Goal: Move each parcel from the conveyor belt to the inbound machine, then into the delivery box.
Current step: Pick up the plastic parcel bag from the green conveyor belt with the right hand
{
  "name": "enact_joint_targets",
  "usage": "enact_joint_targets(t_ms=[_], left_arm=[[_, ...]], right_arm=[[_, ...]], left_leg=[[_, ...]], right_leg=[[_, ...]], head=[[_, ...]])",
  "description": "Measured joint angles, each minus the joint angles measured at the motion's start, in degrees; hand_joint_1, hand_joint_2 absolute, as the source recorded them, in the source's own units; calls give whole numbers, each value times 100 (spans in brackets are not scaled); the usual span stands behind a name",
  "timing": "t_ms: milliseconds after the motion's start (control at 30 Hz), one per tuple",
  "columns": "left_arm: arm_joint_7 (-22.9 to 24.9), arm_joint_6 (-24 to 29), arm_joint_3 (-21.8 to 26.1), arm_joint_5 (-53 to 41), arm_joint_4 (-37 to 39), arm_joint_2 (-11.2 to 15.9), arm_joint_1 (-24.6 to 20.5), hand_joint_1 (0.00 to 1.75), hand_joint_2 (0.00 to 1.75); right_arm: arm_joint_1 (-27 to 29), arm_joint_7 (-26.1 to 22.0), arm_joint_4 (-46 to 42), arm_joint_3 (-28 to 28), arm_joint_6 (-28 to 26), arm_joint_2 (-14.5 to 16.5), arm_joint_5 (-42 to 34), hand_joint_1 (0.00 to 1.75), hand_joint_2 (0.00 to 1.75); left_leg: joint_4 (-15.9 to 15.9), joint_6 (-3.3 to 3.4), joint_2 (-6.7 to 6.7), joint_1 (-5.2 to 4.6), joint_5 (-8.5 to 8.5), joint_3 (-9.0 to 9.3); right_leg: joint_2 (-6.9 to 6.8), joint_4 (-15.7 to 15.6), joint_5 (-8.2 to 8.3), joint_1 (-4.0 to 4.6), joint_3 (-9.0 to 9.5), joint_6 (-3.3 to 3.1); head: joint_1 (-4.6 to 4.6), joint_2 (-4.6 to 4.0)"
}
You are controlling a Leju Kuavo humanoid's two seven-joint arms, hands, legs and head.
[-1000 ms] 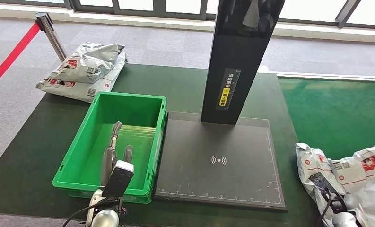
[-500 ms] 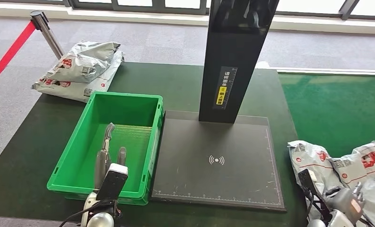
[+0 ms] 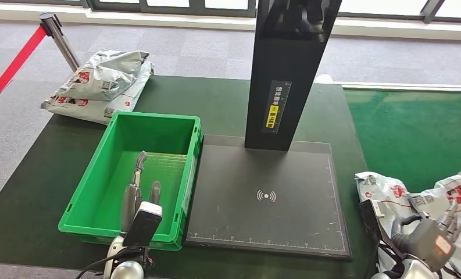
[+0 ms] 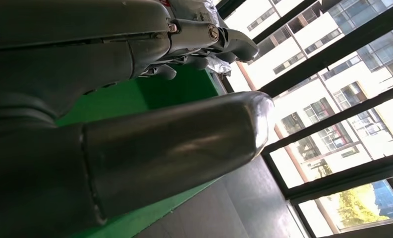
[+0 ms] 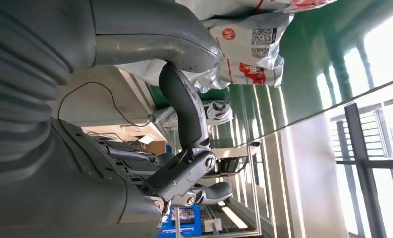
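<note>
A dark green table (image 3: 36,192) is seen, and on its near left part a bright green plastic delivery box (image 3: 184,174) with straight walls and a ribbed floor is placed. Over the near side of this box the left hand (image 3: 136,195) is held, with its smooth grey fingers stretched forward and apart, and nothing is grasped in it. Just right of the box the inbound machine (image 3: 268,197) is set: a flat, matt black rectangular plate with a white wave symbol and a ruler line at its near edge, and a tall glossy black column at its far side. On the right, the green conveyor belt (image 3: 414,133) with a smooth, shiny surface is found, and at its near end crumpled grey-white plastic parcels (image 3: 385,189) with red marks and square codes are lying. The right hand (image 3: 428,235) is placed over these parcels with open fingers; no parcel is grasped. At the far left corner, more wrinkled bags (image 3: 100,81) are piled.
</note>
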Motion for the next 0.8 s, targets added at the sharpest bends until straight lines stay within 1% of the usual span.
enact_joint_targets(t_ms=[33, 67, 133, 200, 300, 367, 433, 533, 667, 800], left_arm=[[2, -15, -2, -5, 1, -5, -4, 0, 0], [5, -38, -4, -12, 8, -13, -15, 0, 0], [19, -93, -7, -20, 36, -32, -67, 0, 0], [38, -145, -10, -21, 75, -54, -138, 0, 0], [81, -240, -23, -21, 158, -79, -264, 0, 0], [99, -279, -33, -20, 243, -93, -354, 0, 0], [107, -291, -38, -19, 315, -101, -413, 0, 0], [110, -294, -52, -18, 385, -105, -448, 0, 0], [148, -334, -62, -67, 376, -106, -395, 0, 0], [186, -355, -64, -124, 289, -110, -333, 0, 0]], right_arm=[[6, -47, -45, 1, 129, 22, -108, 0, 175], [6, -97, -71, 1, 396, 43, -272, 0, 175], [7, -158, -64, 1, 1202, 72, -629, 0, 175], [16, -135, 2, 1, 1918, 89, -787, 0, 175], [0, 59, 300, 0, 2834, 87, -586, 0, 175], [-51, 71, 692, -8, 3323, 31, -422, 0, 175], [-179, -8, 1100, -16, 3505, -57, -370, 0, 175], [-384, -61, 1537, -40, 3562, -178, -373, 0, 175], [-567, -206, 1886, -95, 3655, -288, -433, 0, 175], [-681, -274, 2068, -105, 3663, -357, -453, 175, 175]], left_leg=[[0, 0, 0, 0, 0, 0], [0, 0, 0, -1, 1, 0], [0, 2, -1, -3, 3, 0], [0, 3, -4, -7, 6, -2], [0, 3, -7, -8, 7, 0], [-2, -2, 14, -2, 1, -1], [-5, -8, 59, 8, -19, 4], [-9, -7, 107, 34, -48, 57], [-10, -2, 127, 52, -69, 123], [-10, 14, 141, 52, -77, 167]], right_leg=[[0, 0, 0, 0, 0, 0], [0, 0, 0, -1, 0, 0], [-3, 0, 1, -2, 0, 0], [-8, 0, 1, -7, -1, 0], [-11, 0, 1, -6, 0, 0], [5, -2, 2, 0, 6, -3], [47, -12, -3, 9, 21, -13], [90, -41, -31, 31, 78, -44], [109, -66, -68, 45, 153, -20], [108, -79, -72, 42, 205, -18]], head=[[0, 0], [0, 0], [1, 0], [1, 0], [-2, 0], [-1, 0], [0, 0], [0, 0], [1, 0], [1, 0]])
